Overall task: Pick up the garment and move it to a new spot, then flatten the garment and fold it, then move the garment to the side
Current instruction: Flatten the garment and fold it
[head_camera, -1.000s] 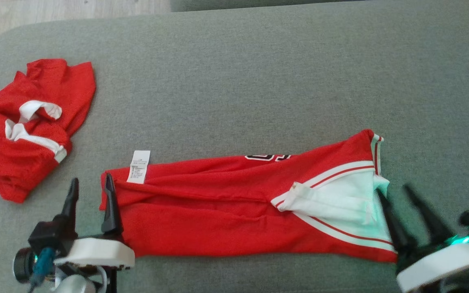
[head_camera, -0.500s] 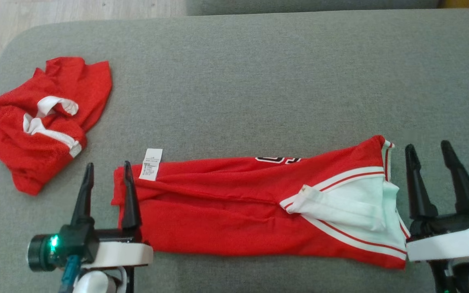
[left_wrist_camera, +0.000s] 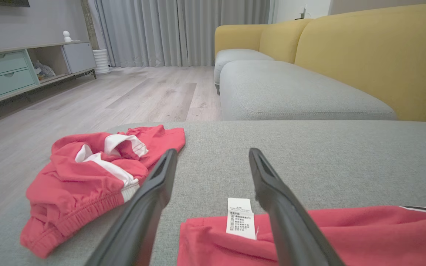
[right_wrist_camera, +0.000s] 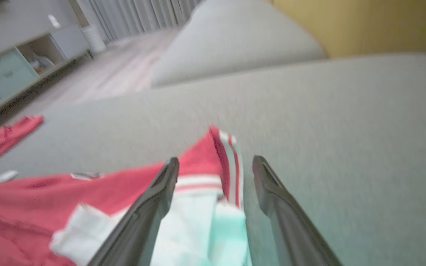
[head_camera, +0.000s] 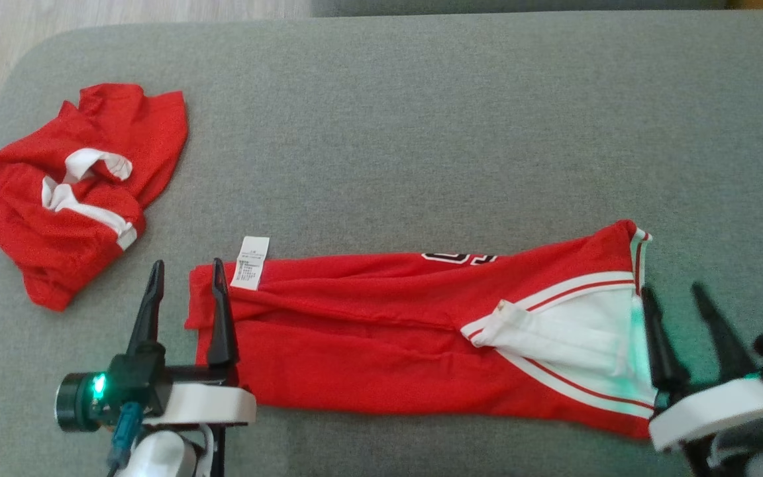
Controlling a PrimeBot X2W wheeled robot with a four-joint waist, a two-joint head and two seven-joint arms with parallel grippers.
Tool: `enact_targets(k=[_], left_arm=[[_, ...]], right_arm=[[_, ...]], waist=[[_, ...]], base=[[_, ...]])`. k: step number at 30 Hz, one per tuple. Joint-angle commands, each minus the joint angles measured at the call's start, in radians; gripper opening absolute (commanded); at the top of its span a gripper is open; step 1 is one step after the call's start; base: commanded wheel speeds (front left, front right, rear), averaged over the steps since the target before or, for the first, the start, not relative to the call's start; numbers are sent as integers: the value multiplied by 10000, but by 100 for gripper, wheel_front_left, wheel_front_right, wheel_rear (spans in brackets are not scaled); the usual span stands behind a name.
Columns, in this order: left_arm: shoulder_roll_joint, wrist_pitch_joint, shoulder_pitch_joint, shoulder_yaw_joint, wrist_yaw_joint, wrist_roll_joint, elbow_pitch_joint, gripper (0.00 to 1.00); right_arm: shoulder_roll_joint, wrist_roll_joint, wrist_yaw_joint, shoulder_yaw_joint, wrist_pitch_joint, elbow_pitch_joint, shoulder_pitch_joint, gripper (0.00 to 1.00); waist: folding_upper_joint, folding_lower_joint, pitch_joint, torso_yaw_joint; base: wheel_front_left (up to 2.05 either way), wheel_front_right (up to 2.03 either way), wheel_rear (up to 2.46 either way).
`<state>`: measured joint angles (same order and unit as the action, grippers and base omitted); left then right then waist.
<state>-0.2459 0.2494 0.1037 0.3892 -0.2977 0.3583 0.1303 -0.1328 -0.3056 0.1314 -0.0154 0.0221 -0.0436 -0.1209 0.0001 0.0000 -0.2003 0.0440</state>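
The garment (head_camera: 368,331), a red jersey with white trim and a white care label (head_camera: 251,263), lies folded into a long strip across the grey cushion (head_camera: 421,132). My left gripper (head_camera: 187,265) stands open at its left end, the right finger over the red edge and the left finger over bare cushion. In the left wrist view the left gripper (left_wrist_camera: 213,151) straddles the label (left_wrist_camera: 241,218) and the garment (left_wrist_camera: 346,236) corner. My right gripper (head_camera: 673,290) is open at the right end beside the white panel. The blurred right wrist view shows the right gripper (right_wrist_camera: 216,159) over the striped hem of the garment (right_wrist_camera: 31,207).
A second red garment (head_camera: 70,199) lies crumpled at the cushion's far left, near the rounded edge; it is also in the left wrist view (left_wrist_camera: 87,184). Beyond are wooden floor (left_wrist_camera: 142,92), a grey and yellow sofa (left_wrist_camera: 346,55) and a low cabinet (left_wrist_camera: 9,70).
The head view has shifted a little. Since half a second ago my right gripper has dropped back toward the near edge and tilted left. The left gripper keeps its place at the garment's left end.
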Motion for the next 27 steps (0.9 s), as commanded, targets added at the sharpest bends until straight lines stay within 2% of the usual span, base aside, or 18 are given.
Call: enact_targets(k=[1, 9, 13, 14, 15, 16, 21, 24, 27], left_arm=[[-100, 109, 427, -292, 49, -55, -214, 100], [134, 116, 667, -201, 179, 10, 17, 100], [201, 119, 731, -230, 211, 12, 82, 100], [215, 120, 740, -244, 213, 9, 94, 100], [230, 120, 744, -263, 211, 5, 99, 100], [249, 121, 736, -289, 206, 11, 104, 100], [295, 122, 664, -409, 225, -13, 65, 100], [294, 122, 596, -530, 214, -27, 20, 100], [322, 123, 501, -594, 239, -25, 50, 100]], right_arm=[[-106, -67, -7, 196, 59, -165, -61, 100], [-356, -640, -7, 691, 755, 2506, 808, 100], [-385, -1028, -7, 999, 1762, 3264, 1045, 100], [-413, -1103, -7, 1111, 2063, 3358, 1074, 87], [-389, -1266, -7, 1218, 2294, 3362, 1103, 27], [-404, -1370, -7, 1331, 2523, 3324, 1116, 0], [-517, -1667, -7, 1256, 2592, 2299, 1177, 0], [-689, -1727, -7, 654, 2533, 1691, 1042, 0], [-996, -1584, -7, -423, 2612, 1336, 708, 0]], waist=[[-1, 0, -33, 25], [-1, 0, -281, 174], [-1, 0, -357, 224], [-1, 0, -370, 227], [-1, 0, -375, 224], [-1, 0, -372, 216], [-1, 0, -356, 123], [-1, 0, -321, -21], [-1, 0, -212, -178]], base=[[0, 0, 0], [0, 0, 0], [0, 0, 0], [0, 0, 0], [0, 0, 0], [0, 0, 0], [0, 0, 0], [0, 0, 0], [0, 0, 0]])
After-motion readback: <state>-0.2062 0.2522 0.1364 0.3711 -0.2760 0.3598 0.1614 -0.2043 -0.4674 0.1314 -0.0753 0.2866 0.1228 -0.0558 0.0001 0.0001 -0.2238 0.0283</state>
